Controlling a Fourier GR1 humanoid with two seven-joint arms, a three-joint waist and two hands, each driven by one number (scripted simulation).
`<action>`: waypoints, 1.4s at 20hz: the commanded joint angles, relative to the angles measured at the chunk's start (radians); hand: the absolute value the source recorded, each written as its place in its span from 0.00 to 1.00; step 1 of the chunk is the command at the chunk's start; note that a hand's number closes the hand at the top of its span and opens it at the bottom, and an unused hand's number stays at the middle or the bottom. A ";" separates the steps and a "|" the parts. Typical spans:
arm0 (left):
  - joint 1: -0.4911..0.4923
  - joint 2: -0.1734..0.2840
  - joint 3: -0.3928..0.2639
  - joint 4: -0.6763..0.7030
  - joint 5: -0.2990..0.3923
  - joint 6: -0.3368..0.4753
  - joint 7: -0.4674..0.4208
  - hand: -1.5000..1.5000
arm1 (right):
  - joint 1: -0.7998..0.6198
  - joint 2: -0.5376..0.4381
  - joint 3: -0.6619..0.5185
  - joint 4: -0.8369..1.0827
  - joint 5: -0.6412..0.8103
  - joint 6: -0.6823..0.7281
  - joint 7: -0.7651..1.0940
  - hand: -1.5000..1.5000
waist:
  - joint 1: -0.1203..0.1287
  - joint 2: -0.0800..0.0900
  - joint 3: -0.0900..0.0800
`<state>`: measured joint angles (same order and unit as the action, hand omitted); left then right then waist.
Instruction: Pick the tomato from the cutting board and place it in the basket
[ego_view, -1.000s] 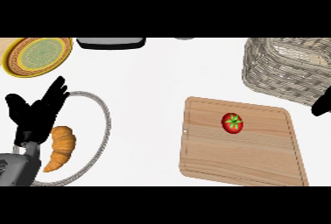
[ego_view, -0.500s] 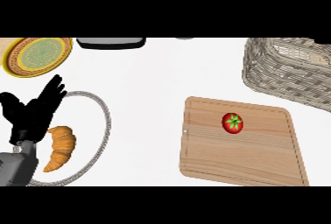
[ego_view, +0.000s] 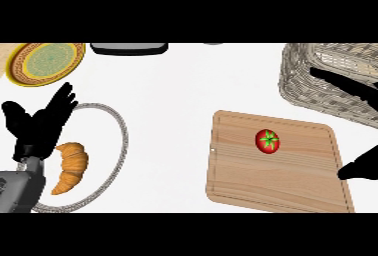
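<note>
A red tomato (ego_view: 268, 140) with a green stem lies on the upper middle of the wooden cutting board (ego_view: 251, 185). The woven basket (ego_view: 310, 95) stands at the upper right, just beyond the board. My right hand (ego_view: 353, 86) comes in from the right edge, open. Its fingers stretch across the basket's front wall and its thumb (ego_view: 362, 166) shows over the board's right side. It is right of the tomato and apart from it. My left hand (ego_view: 40, 122) rests open at the far left, fingers up.
A croissant (ego_view: 70, 167) lies on a white plate (ego_view: 120, 137) beneath my left hand. A yellow plate (ego_view: 44, 62) sits at the upper left. A dark tray (ego_view: 127, 48) shows at the top edge.
My right hand has come into view at the right edge, over the basket and board. The left hand has shifted only slightly. The tomato has not moved.
</note>
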<state>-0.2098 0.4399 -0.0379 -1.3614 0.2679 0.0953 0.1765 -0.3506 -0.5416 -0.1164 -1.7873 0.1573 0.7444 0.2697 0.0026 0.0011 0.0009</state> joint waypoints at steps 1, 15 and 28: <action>-0.005 -0.002 0.023 -0.002 0.000 -0.018 0.007 0.50 | 0.035 0.092 0.067 0.079 0.187 -0.141 -0.167 0.00 | 0.007 0.002 0.000; -0.025 -0.049 0.067 0.021 -0.070 -0.051 0.007 0.50 | -0.070 0.207 0.177 0.435 0.391 -0.264 -0.279 0.00 | 0.004 0.001 -0.001; -0.044 -0.125 0.122 0.078 -0.144 -0.084 -0.019 0.50 | 0.058 0.198 0.142 0.357 0.438 -0.225 -0.384 0.00 | -0.007 -0.002 -0.001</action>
<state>-0.2290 0.3428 0.0686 -1.3444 0.1484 0.0149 0.1951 -0.3491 -0.3479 0.0347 -1.3384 0.6076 0.4827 -0.1282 0.0005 0.0003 0.0002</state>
